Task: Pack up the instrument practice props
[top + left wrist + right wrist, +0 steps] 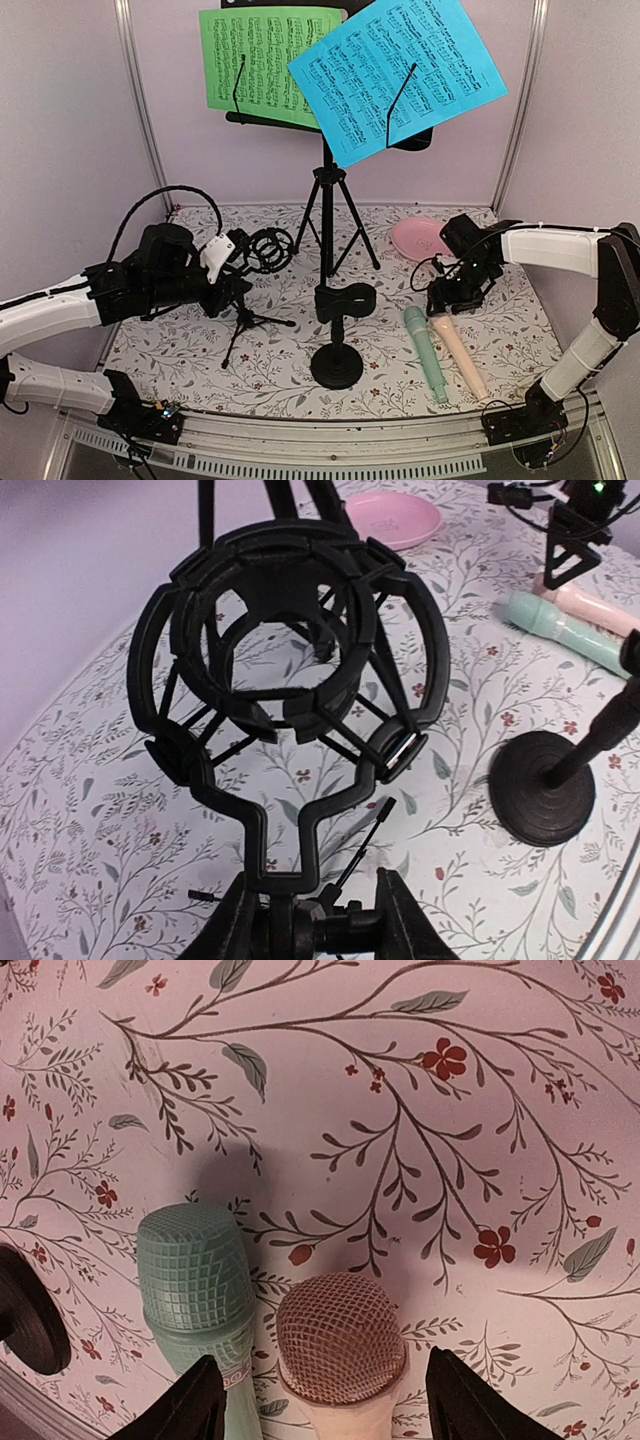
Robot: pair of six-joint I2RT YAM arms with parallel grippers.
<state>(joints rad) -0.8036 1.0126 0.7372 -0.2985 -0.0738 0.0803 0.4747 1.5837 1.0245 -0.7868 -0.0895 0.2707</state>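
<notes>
Right tool (320,1362) astride pink microphone (340,1332); green microphone (195,1265) alongside, black stand base (25,1312) near.

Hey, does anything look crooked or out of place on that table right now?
Yes. The blue sheet sits tilted on the music stand, overlapping the straight green sheet.

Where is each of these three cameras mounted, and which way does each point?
Top external: above and behind the arms, looking down on the table; left arm and right arm both show.
Left wrist: on the left arm, facing forward at the black shock mount; left gripper flanks its stem.
Right wrist: on the right arm, facing down at the mint-green microphone and pink microphone; right gripper open over the pink one.
Shared: top and left wrist both show the pink dish.
</notes>
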